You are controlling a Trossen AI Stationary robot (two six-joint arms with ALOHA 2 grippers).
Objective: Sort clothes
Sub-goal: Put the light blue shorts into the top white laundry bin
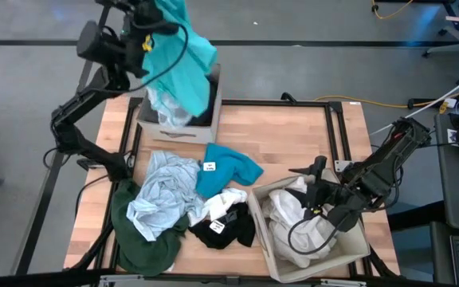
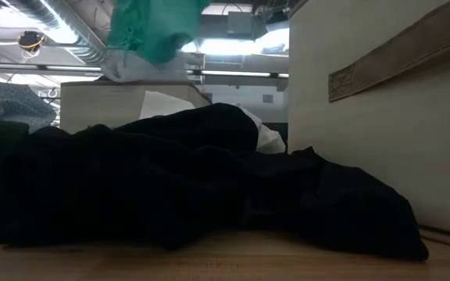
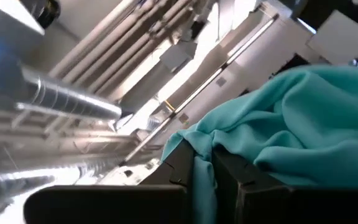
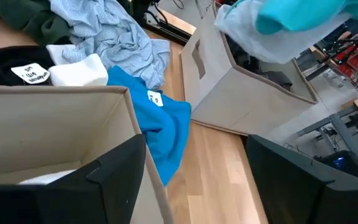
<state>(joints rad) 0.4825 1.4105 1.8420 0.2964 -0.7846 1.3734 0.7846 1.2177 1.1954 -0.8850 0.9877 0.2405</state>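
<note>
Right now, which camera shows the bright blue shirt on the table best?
The high view: the bright blue shirt lies whole on the table, between the pale blue garment and the right box. The right wrist view shows most of it beside that box. The low and left wrist views don't show it.

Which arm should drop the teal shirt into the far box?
Left. Its hand already grips the teal shirt above the far box. The right hand, open, sits at the near box.
</note>
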